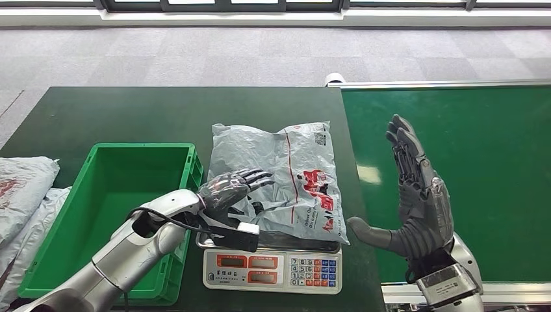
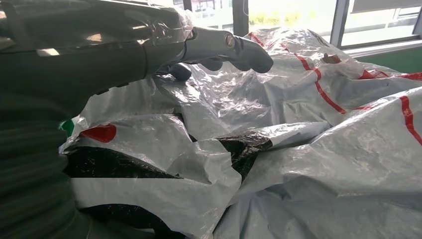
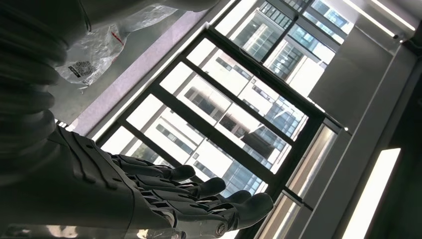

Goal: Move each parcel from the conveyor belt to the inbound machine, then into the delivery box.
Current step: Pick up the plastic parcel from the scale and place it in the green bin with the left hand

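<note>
Right now my left hand (image 1: 229, 190) rests on the grey poly-mailer parcel (image 1: 286, 172) on the scale (image 1: 271, 268); whether it grips, I cannot tell. My right hand (image 1: 416, 201) hangs spread and empty. Slick film could slip, dropping the parcel short of the green crate (image 1: 104, 214).

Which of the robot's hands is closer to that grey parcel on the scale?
Left. The left hand rests on the grey parcel on the scale; the right hand is raised, open, beside it over the conveyor belt.

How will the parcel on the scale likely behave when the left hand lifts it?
Probably floppy: the parcel is a crumpled plastic bag with deep folds, so it may sag around the left hand. Its glossy film looks slippery. It overhangs the scale, so it could drag.
</note>
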You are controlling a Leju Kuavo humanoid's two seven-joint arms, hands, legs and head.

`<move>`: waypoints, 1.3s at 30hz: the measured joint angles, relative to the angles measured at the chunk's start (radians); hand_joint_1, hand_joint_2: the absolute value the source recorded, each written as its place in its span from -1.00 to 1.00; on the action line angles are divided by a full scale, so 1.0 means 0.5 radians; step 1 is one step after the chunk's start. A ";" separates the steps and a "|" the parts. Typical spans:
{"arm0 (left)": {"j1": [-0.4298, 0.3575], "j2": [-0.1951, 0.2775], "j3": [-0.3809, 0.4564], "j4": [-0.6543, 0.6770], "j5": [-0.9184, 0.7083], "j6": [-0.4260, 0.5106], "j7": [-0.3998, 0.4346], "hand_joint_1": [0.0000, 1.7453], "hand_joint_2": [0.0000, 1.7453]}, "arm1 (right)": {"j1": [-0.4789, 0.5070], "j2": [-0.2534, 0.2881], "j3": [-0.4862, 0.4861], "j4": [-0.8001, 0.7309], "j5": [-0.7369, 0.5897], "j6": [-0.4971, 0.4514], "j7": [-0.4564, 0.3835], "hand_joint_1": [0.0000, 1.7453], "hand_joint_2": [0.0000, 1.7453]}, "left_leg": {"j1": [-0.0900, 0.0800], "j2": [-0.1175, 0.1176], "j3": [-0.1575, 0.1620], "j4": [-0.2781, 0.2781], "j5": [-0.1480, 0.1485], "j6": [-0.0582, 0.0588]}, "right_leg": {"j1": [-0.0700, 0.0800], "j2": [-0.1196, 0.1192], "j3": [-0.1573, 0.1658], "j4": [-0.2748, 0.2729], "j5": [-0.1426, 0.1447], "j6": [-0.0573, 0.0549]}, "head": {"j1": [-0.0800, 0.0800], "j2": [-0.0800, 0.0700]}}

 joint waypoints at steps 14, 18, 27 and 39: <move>-0.096 -0.045 -0.064 0.122 -0.016 -0.191 -0.082 1.00 1.00 | -0.043 0.001 0.005 0.001 -0.017 0.020 0.008 -1.00 1.00 | 0.000 -0.001 0.000 0.000 0.001 0.000 | 0.000 -0.001 0.001 0.000 0.001 0.000 | 0.000 0.000; -0.349 -0.109 -0.278 0.376 0.009 -0.487 -0.270 1.00 1.00 | -0.098 0.002 0.022 0.011 -0.062 -0.001 0.010 -1.00 1.00 | 0.000 -0.002 0.000 0.000 0.001 0.001 | 0.000 -0.001 0.002 0.000 0.001 0.001 | 0.000 0.000; -0.459 -0.110 -0.395 0.473 0.026 -0.571 -0.303 1.00 1.00 | -0.098 0.002 0.022 0.030 -0.069 -0.030 0.000 -1.00 1.00 | 0.000 -0.002 0.000 0.000 0.001 0.001 | 0.000 -0.001 0.001 0.001 0.001 0.001 | 0.000 0.000; -0.485 -0.110 -0.434 0.514 0.030 -0.571 -0.304 1.00 1.00 | -0.098 0.002 0.023 0.037 -0.069 -0.031 -0.001 -1.00 1.00 | 0.000 -0.002 0.001 0.000 0.002 0.000 | 0.000 -0.001 0.002 0.001 0.001 0.001 | 0.000 0.000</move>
